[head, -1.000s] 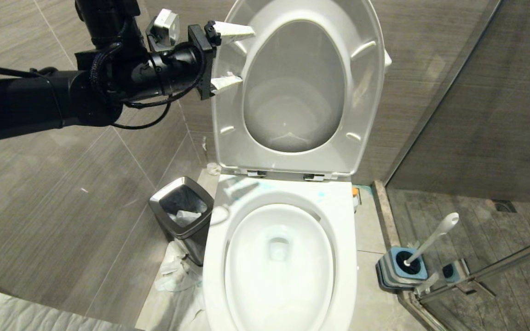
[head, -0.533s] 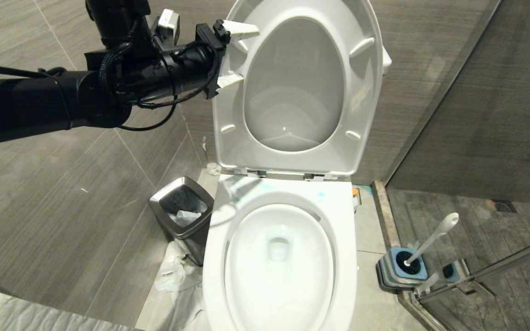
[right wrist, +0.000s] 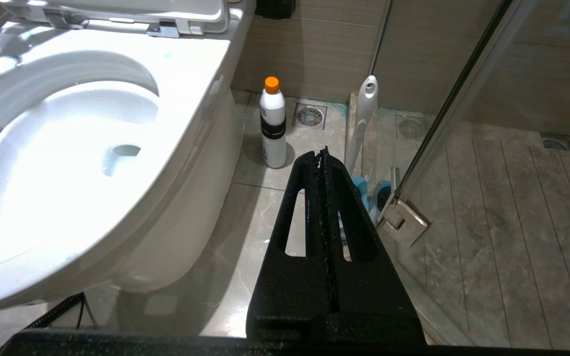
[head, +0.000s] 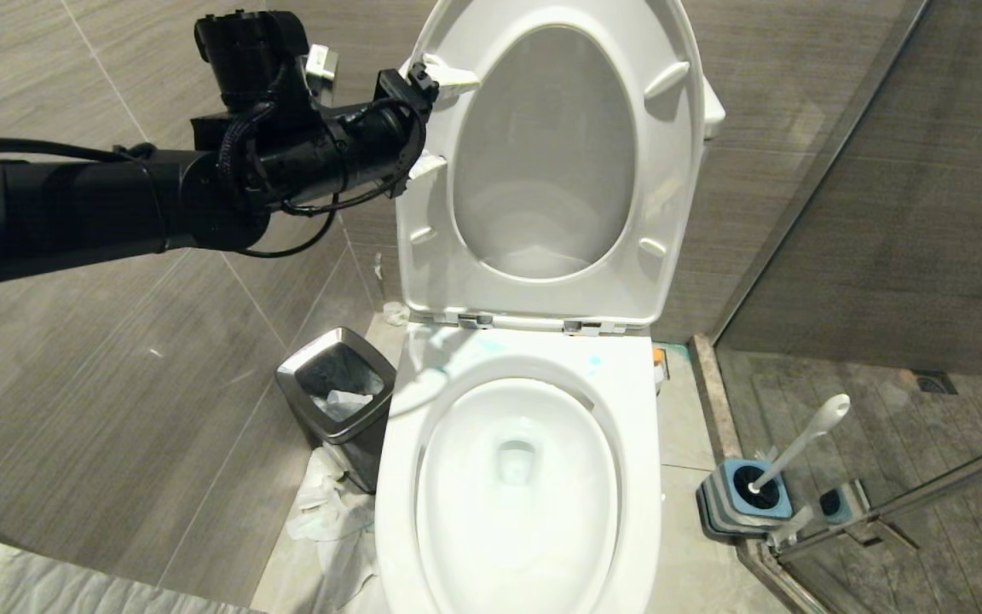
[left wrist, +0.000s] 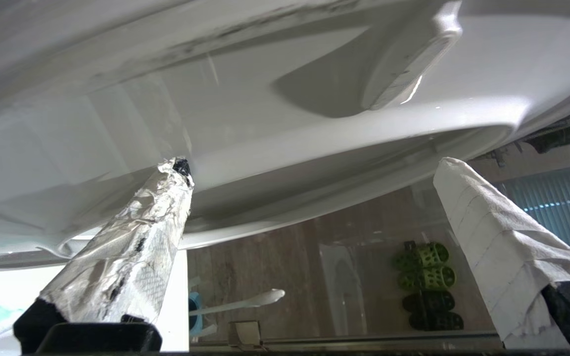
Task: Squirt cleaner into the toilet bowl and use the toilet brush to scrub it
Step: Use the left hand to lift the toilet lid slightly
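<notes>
The left gripper [head: 444,119] reaches across from the robot's left to the raised toilet seat [head: 423,205], its paper-wrapped fingers [left wrist: 131,247] spread wide. Both reach in past the seat's left edge — in the left wrist view one fingertip touches the seat's glossy underside, while the other finger [left wrist: 493,237] stands clear of it. Seat and lid lean back against the wall, leaving the toilet bowl [head: 516,477] fully uncovered below.

Pale blue cleaner [head: 595,360] shows as small smears on the broad white rim behind the basin, near the hinges. The bowl's rim runs close to a small steel-rimmed bin [head: 337,392] on the robot's left, with crumpled paper [head: 329,512] on the floor beside it.

On the right there is more open floor. The toilet brush [head: 806,439] stands in its blue-and-grey holder [head: 742,503], handle tilted up and away from the toilet, just beside the glass shower door [head: 909,503] and its metal hinge. A white bottle with an orange cap [right wrist: 272,123] stands upright on the tiles between the toilet's base and the brush, near a floor drain [right wrist: 309,116].

The right gripper [right wrist: 322,158] hangs low beside the bowl — its black fingers pressed together, holding nothing, pointing toward the brush holder.
</notes>
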